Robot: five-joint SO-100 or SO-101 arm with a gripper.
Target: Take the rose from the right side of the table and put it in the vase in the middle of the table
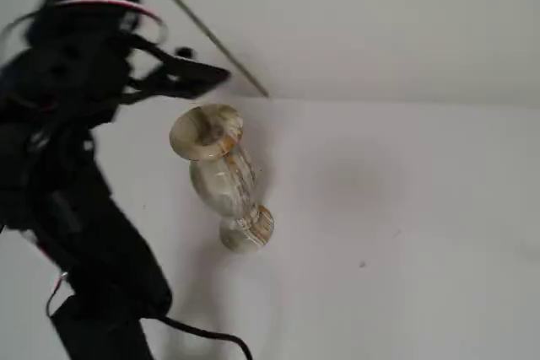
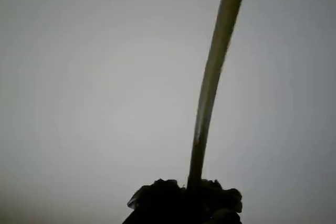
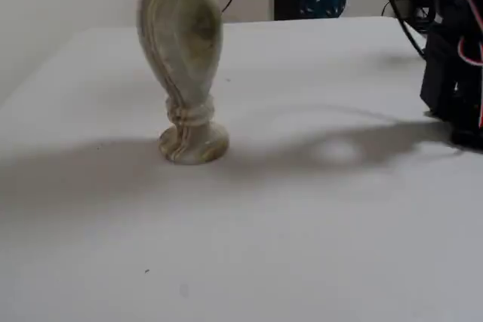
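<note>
The black arm [image 1: 76,166] is raised above the vase [image 1: 221,176], its gripper [image 1: 198,76] closed on the rose [image 1: 202,27] stem, held clear over the white table [image 1: 405,233].

Vase [image 3: 181,58] rim in view; rose [image 2: 212,93] bloom unseen; claw [image 1: 198,77] blurred.

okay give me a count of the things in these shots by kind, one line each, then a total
Vase: 1, upright on the table
Rose: 1, only its stem shows, held up by the gripper above the vase
Table: 1
Robot arm: 1
Total: 4
</note>
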